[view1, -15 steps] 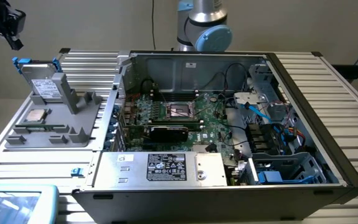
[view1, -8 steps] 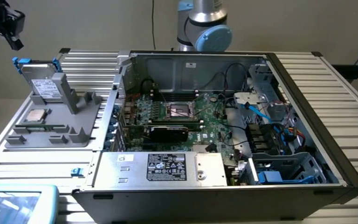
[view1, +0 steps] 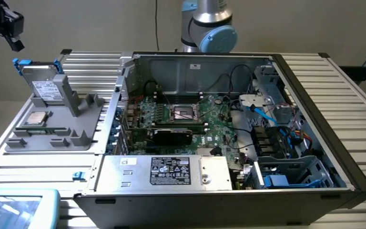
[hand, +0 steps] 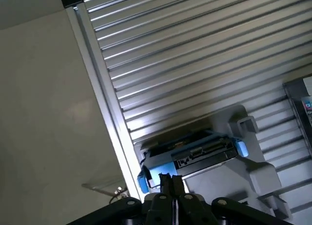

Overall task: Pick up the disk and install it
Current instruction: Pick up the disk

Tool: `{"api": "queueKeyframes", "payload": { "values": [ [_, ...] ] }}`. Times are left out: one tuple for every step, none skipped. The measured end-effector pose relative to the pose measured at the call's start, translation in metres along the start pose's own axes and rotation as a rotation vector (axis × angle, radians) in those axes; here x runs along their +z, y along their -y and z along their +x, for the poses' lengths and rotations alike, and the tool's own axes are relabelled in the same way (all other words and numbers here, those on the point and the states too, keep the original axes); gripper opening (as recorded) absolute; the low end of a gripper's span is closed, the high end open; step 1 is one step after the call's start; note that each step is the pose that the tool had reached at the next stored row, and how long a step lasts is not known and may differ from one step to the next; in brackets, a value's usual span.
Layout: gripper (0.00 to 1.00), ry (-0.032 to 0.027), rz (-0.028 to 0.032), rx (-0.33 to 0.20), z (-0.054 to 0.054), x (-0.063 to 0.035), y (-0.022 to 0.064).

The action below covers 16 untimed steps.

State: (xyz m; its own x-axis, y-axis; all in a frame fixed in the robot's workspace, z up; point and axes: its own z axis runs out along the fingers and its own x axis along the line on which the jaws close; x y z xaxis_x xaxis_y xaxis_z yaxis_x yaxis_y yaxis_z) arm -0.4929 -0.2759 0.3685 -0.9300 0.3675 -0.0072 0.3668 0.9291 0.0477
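The disk [view1: 45, 82] is a silver-grey drive with a white label in a blue carrier. It stands upright on edge in a grey holder [view1: 75, 136] at the exterior view's left. In the wrist view I look down on the disk's top edge [hand: 195, 153], with blue clips at both ends. My gripper [view1: 15, 46] hangs in the air above the disk and a little toward the exterior view's left, apart from it. Its two black fingertips [hand: 170, 182] are pressed together, shut with nothing between them.
A small square silver chip [view1: 36, 118] lies on the grey holder. The open computer case [view1: 310, 95] takes up the middle and right, with a labelled power-supply box [view1: 164, 171] and a drive cage [view1: 294, 172] at its front. The ribbed metal table [hand: 195, 49] ends just left of the holder.
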Motion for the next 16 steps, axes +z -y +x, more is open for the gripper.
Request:
{"api": "queueKeyframes", "payload": {
  "values": [
    [0.11, 0.0007, 0.0002, 0.016, 0.0000, 0.0000, 0.0000],
    [0.11, 0.0015, 0.0003, 0.032, 0.0000, 0.0000, 0.0000],
    [0.11, 0.0023, 0.0004, 0.048, 0.0000, 0.0000, 0.0000],
    [0.11, 0.0032, 0.0005, 0.065, 0.0000, 0.0000, 0.0000],
    [0.11, 0.0039, 0.0006, 0.081, 0.0000, 0.0000, 0.0000],
    [0.11, 0.0046, 0.0008, 0.098, 0.0000, 0.0000, 0.0000],
    [0.11, 0.0055, 0.0009, 0.115, 0.0000, 0.0000, 0.0000],
    [0.11, 0.0064, 0.0010, 0.134, 0.0000, 0.0001, 0.0000],
    [0.11, 0.0069, 0.0011, 0.146, 0.0000, 0.0002, 0.0000],
    [0.11, 0.0071, 0.0010, 0.150, 0.0000, 0.0002, 0.0000],
    [0.11, 0.0072, 0.0010, 0.151, 0.0000, 0.0003, 0.0000],
    [0.11, 0.0073, 0.0010, 0.151, 0.0000, 0.0003, 0.0001],
    [0.11, 0.0075, 0.0012, 0.155, -0.0001, 0.0003, 0.0001],
    [0.11, 0.0082, 0.0013, 0.165, -0.0001, 0.0003, 0.0001],
    [0.11, 0.0089, 0.0014, 0.179, -0.0002, 0.0003, 0.0001],
    [0.11, 0.0096, 0.0016, 0.194, -0.0002, 0.0003, 0.0001]
  ]
}}
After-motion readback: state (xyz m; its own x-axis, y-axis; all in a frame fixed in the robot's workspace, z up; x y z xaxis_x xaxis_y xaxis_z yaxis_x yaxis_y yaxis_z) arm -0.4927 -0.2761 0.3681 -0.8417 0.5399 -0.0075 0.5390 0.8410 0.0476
